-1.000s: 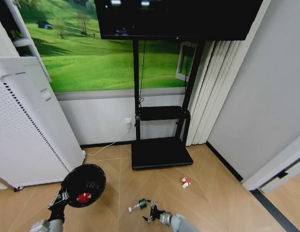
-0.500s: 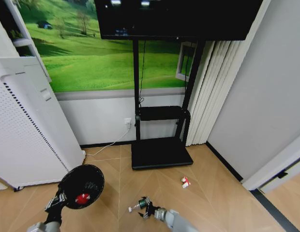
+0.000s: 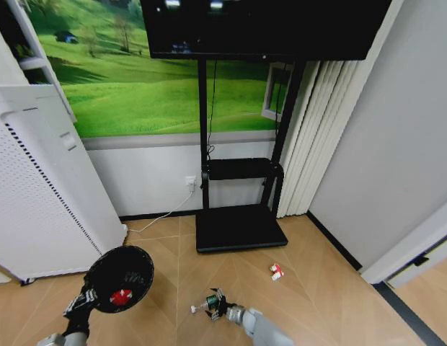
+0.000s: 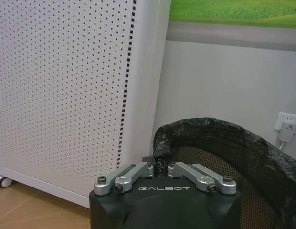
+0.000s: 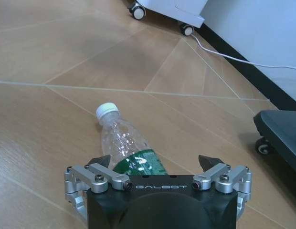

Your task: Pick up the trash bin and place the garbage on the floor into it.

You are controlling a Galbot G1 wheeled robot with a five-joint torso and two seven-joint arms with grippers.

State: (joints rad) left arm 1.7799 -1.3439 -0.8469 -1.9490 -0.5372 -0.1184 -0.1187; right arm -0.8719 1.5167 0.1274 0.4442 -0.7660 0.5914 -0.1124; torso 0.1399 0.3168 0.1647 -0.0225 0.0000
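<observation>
The black mesh trash bin (image 3: 122, 277) hangs tilted over the floor at the lower left, its mouth toward me. My left gripper (image 3: 81, 304) is shut on its rim (image 4: 160, 164). Inside the trash bin (image 4: 224, 157) lies a red-and-black piece of garbage (image 3: 121, 295). A clear bottle with a green label (image 3: 207, 303) lies on the wooden floor. My right gripper (image 3: 218, 308) is low over it and open, its fingers on either side of the bottle (image 5: 126, 145), white cap pointing away. A red-and-white packet (image 3: 276, 271) lies farther right.
A tall white perforated appliance on wheels (image 3: 36, 194) stands at the left. The black TV stand base (image 3: 238, 227) sits against the back wall, with a white cord (image 3: 155, 223) along the floor. Curtains (image 3: 310, 137) and a grey wall (image 3: 396, 158) close the right.
My right gripper has moved forward and left to straddle the bottle. The left arm has carried the trash bin slightly down and left.
</observation>
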